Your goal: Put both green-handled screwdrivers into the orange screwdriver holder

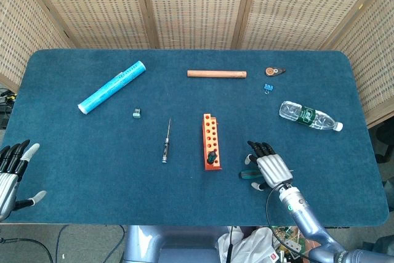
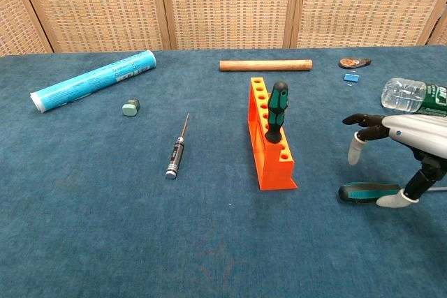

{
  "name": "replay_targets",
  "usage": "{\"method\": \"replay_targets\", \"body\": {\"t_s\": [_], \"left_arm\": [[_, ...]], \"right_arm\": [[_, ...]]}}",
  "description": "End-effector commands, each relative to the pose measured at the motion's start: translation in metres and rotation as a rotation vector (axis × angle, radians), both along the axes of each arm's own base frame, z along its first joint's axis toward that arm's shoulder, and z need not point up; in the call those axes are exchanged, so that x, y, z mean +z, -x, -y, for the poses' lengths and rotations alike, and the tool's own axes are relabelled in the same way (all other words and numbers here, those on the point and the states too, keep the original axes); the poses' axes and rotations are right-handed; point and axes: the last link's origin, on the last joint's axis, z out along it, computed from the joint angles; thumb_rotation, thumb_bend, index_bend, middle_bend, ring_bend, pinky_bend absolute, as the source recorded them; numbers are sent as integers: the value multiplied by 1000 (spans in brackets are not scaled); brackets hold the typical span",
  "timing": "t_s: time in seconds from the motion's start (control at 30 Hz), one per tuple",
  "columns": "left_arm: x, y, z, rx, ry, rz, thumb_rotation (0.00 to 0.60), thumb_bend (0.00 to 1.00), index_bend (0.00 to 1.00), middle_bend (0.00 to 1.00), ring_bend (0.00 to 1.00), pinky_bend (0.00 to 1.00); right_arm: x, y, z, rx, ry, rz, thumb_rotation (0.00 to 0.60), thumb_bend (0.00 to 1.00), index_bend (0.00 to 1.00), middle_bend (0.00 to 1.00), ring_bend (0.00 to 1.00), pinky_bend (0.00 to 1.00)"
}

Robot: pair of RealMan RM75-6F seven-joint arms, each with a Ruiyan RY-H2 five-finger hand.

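Observation:
The orange screwdriver holder (image 1: 210,138) (image 2: 268,146) stands mid-table. One green-handled screwdriver (image 2: 277,112) (image 1: 212,159) stands upright in a near slot of it. The other green-handled screwdriver (image 2: 368,192) (image 1: 248,175) lies flat on the cloth to the holder's right, its shaft pointing right. My right hand (image 2: 404,146) (image 1: 269,167) hovers low over that screwdriver with its fingers spread, the thumb tip close by the handle's shaft end; it grips nothing. My left hand (image 1: 12,172) is held open in the air by the table's near left edge, empty.
A small black screwdriver (image 2: 177,150) lies left of the holder. A light blue tube (image 2: 93,81) and a small grey-green block (image 2: 130,107) are further left. A wooden dowel (image 2: 265,65) lies behind the holder. A water bottle (image 2: 412,94), blue clip (image 2: 351,77) and dark round item (image 2: 355,63) sit far right.

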Motion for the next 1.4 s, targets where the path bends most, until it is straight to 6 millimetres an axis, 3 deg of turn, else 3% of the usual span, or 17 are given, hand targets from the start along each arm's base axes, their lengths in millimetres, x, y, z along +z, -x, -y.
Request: {"method": "replay_targets", "body": {"t_s": [0.03, 1.0, 1.4], "left_arm": [[0, 0, 0, 1, 2, 0, 600, 0, 0, 0, 0, 0], [-3, 1, -3, 14, 5, -12, 600, 0, 0, 0, 0, 0], [-5, 1, -3, 15, 8, -15, 600, 0, 0, 0, 0, 0]], "right_arm": [[-3, 0, 2, 10, 0, -15, 600, 154, 413, 0, 0, 0], [-25, 4, 12, -14, -46, -81, 600, 236, 426, 0, 0, 0], [-25, 5, 13, -19, -38, -66, 600, 315, 591, 0, 0, 0]]}}
